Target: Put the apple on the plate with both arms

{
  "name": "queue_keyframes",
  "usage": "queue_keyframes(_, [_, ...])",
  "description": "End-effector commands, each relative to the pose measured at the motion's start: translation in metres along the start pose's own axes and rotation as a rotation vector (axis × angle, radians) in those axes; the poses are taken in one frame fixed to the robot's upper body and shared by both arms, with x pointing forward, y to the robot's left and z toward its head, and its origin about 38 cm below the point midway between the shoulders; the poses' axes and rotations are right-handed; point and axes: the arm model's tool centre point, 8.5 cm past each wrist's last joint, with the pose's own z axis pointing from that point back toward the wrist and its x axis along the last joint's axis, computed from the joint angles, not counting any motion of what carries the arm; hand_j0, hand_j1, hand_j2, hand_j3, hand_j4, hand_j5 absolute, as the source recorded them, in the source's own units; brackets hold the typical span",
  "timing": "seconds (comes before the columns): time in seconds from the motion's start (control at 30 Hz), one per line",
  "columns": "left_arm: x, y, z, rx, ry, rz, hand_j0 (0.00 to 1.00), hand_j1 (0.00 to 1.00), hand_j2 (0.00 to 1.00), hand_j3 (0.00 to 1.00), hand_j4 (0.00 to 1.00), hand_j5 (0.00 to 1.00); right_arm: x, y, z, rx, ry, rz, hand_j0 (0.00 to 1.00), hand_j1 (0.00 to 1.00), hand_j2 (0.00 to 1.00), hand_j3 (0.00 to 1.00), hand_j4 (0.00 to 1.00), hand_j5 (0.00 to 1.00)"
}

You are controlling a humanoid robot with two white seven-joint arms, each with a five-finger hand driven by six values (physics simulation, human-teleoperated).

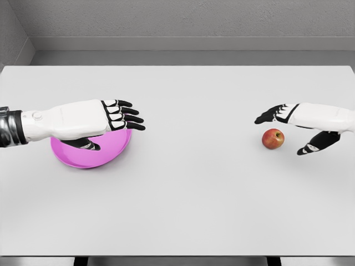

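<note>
Round red-yellow apple (273,138), glossy skin, sits on smooth white matte desk (194,194), right side. Right hand (297,130) just beside it, fingers wide apart, thumb low, not touching, holding nothing. Left hand (113,117) w/ fingers extended flat, empty, over shallow round pink plate (108,158) at desk's left, well apart from apple.

White table (199,210) fills most of view, top smooth, plain. Grey wall (183,19) behind far edge, paler baseboard strip (183,43) along bottom. 2 dark table legs (81,261) show under near edge.
</note>
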Motion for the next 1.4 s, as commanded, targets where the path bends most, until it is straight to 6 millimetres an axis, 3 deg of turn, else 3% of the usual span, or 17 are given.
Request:
queue_keyframes(0.0, [0.000,0.001,0.000,0.004,0.001,0.004,1.00,1.00,1.00,1.00,1.00,1.00,0.000,0.000,-0.001,-0.004,-0.004,-0.006,1.00,1.00,1.00,1.00,1.00,1.00])
queue_keyframes(0.1, [0.000,0.000,0.000,0.003,0.001,0.003,1.00,1.00,1.00,1.00,1.00,1.00,0.001,-0.012,-0.001,-0.002,0.013,0.053,1.00,1.00,1.00,1.00,1.00,1.00])
queue_keyframes(0.4, [0.000,0.000,-0.001,0.000,-0.001,0.004,1.00,1.00,1.00,1.00,1.00,1.00,0.002,-0.015,-0.009,-0.024,-0.009,0.043,1.00,1.00,1.00,1.00,1.00,1.00])
queue_keyframes(0.53, [0.000,0.000,-0.001,0.000,0.000,0.002,1.00,1.00,1.00,1.00,1.00,1.00,-0.009,-0.005,-0.026,-0.047,-0.019,-0.012,1.00,1.00,1.00,1.00,1.00,1.00])
queue_keyframes(0.77, [0.000,0.000,-0.001,0.000,-0.001,0.004,1.00,1.00,1.00,1.00,1.00,1.00,-0.017,0.016,-0.036,-0.005,-0.015,-0.066,1.00,1.00,1.00,1.00,1.00,1.00])
queue_keyframes(1.03, [0.000,-0.001,-0.001,-0.001,-0.001,0.005,1.00,1.00,1.00,1.00,1.00,1.00,-0.046,0.028,-0.034,-0.024,0.053,-0.138,1.00,1.00,1.00,1.00,1.00,1.00])
queue_keyframes(1.37, [0.000,-0.001,-0.001,-0.002,-0.001,0.004,1.00,1.00,1.00,1.00,1.00,1.00,-0.052,0.039,-0.031,-0.010,0.073,-0.165,1.00,1.00,1.00,1.00,1.00,1.00])
